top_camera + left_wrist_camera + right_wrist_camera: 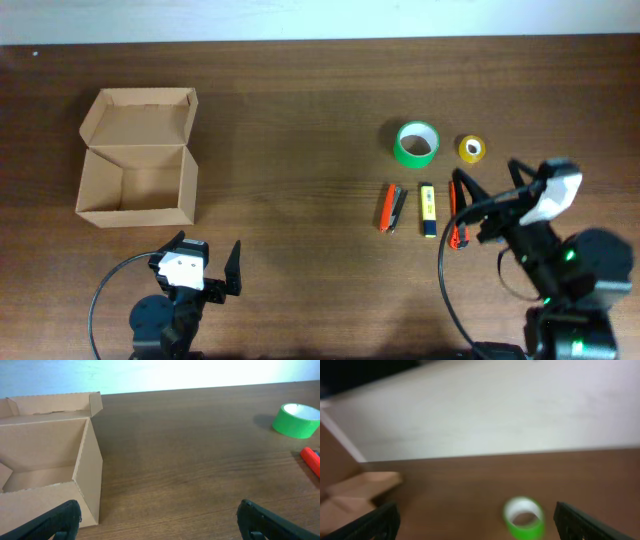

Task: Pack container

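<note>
Container: the container (187, 185) sits on the left of the surface (300, 120), mouth up. Its flap lid is thrown back on the far side, and you can see nothing inside it.
Container axis: in the overhead view its long side runs left to right, so the mouth is broad across your reach.
Loose items: a green tape roll (417, 144), a yellow tape roll (472, 149), an orange stapler (391, 208), a yellow marker (427, 211) and a red utility knife lie on the right, well apart from the container. The three long items lie near-to-far.
Left end effector: the left end effector (205, 258) is spread wide and holds nothing. It hovers near the surface's near edge, and the container lies just ahead and to its left.
Right end effector: the right end effector (490, 185) is also spread wide and empty. It is raised just beside the red utility knife, with the green roll ahead of it.
Nearer arm: your right arm is nearer the items and your left arm is nearer the container.
Judgement: packing has not begun. Any first pick by the right arm then needs a long carry leftward to the container.
</note>
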